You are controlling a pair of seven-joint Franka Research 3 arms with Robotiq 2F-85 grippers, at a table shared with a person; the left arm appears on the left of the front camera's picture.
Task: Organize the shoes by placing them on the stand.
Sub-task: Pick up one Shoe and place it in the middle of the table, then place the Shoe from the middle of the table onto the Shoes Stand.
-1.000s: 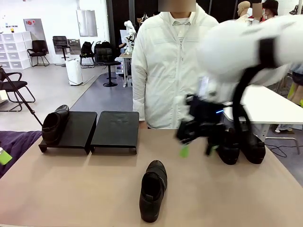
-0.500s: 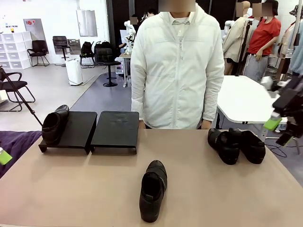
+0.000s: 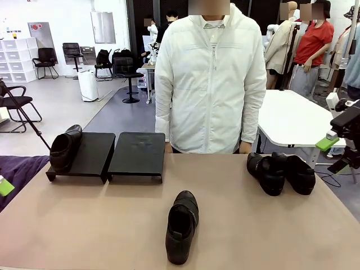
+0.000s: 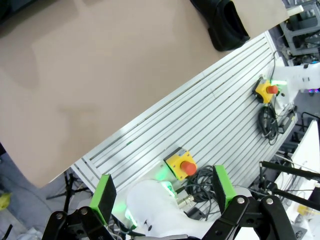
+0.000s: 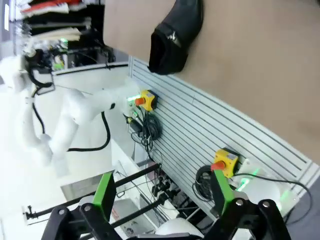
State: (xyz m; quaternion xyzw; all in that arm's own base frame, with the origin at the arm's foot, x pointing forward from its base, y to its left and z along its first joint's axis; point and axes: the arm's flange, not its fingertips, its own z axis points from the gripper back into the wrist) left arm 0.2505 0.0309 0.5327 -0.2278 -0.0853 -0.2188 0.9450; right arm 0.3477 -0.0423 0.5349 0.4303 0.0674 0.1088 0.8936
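Observation:
The stand (image 3: 138,154) sits at the table's far left as two black panels side by side. One black shoe (image 3: 64,147) rests on the left panel's outer edge. Another shoe (image 3: 181,225) lies on the tan tabletop near the middle front, and two shoes (image 3: 265,173) (image 3: 295,171) stand together at the far right. My right gripper (image 3: 334,154) hangs open beyond the table's right edge, apart from that pair. In the right wrist view the open gripper (image 5: 162,192) holds nothing, and a shoe (image 5: 175,37) lies far off. My left gripper (image 4: 162,192) is open and empty, with a shoe's heel (image 4: 227,25) far above it.
A person in a white jacket (image 3: 211,84) stands at the table's far side, hands low behind the edge. Below the near table edge runs a slatted aluminium base (image 4: 210,120) with yellow stop buttons (image 4: 181,165) and cables. The other white arm (image 5: 75,115) shows in the right wrist view.
My right arm has swung away from above the two right-hand shoes to the picture's right edge, gripper still open. No shoe has moved.

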